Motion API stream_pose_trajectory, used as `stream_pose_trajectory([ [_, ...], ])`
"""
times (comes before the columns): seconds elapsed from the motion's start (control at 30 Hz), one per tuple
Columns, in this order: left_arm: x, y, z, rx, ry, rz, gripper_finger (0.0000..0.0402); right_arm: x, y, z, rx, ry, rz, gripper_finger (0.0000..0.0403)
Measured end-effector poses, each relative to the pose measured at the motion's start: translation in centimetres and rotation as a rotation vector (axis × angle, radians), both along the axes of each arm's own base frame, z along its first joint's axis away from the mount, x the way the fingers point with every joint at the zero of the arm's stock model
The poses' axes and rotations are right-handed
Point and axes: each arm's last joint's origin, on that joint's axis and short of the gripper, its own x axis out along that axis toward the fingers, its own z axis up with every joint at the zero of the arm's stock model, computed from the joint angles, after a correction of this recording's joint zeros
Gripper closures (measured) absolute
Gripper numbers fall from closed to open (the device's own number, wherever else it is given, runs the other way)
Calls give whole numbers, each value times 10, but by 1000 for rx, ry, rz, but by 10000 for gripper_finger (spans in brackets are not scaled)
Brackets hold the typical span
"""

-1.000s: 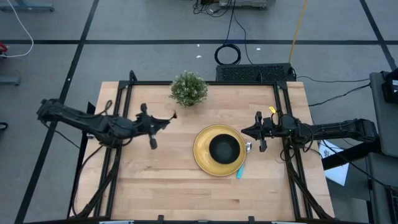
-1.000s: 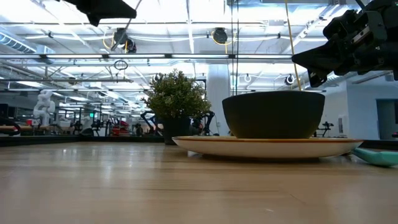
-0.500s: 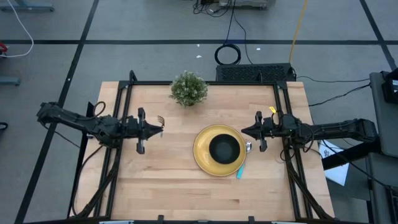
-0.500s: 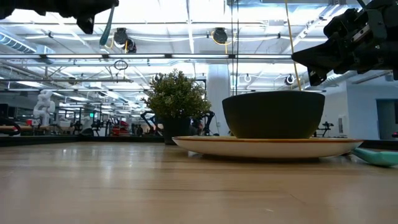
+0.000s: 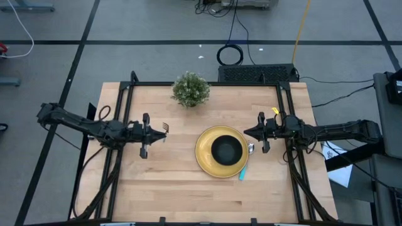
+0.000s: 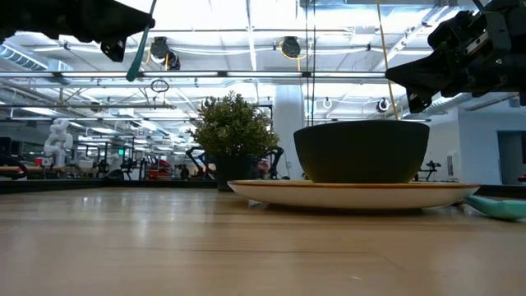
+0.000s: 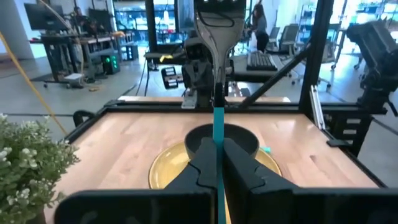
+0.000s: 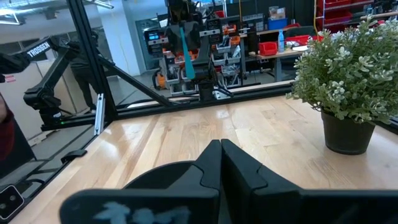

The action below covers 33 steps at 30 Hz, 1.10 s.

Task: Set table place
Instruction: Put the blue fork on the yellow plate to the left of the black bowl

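Observation:
The yellow plate (image 5: 206, 157) lies on the table (image 5: 163, 182) right of centre, and the black bowl (image 5: 226, 149) stands on it. The spoon (image 5: 242, 172) with its light-blue handle lies at the plate's right rim. My left gripper (image 5: 151, 134) hovers above the table left of the plate, shut on the fork (image 5: 163, 128). In the left wrist view the fork's metal tines (image 7: 217, 22) stand beyond the fingers. My right gripper (image 5: 246, 132) hangs shut just right of the plate, holding nothing. My left gripper pinches the fork's light-blue handle (image 7: 218, 140) between its two fingers (image 7: 202, 167). The fingers lie about level and come from the table's left. The fork is lifted clear and slants, its tines higher and toward the plate, its handle end (image 6: 131, 70) below the gripper.
A small potted plant (image 5: 190, 89) stands at the table's far edge, left of the plate. Bare wood lies between my left gripper and the plate and along the near edge. Black frame rails (image 5: 125, 100) run down both sides of the table.
My left gripper has drawn back toward the table's left edge and sunk lower, tipping to about level, still shut on the fork. The fork has come along with it and stays clear of the table.

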Motion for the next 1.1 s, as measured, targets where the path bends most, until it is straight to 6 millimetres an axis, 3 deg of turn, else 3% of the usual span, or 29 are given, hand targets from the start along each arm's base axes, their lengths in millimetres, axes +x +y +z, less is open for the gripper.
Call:
stream_pose_trajectory([
  [1.1, -1, 2, -5, 2, -3, 43, 397, 0, 0, 0, 0, 0, 0, 403],
])
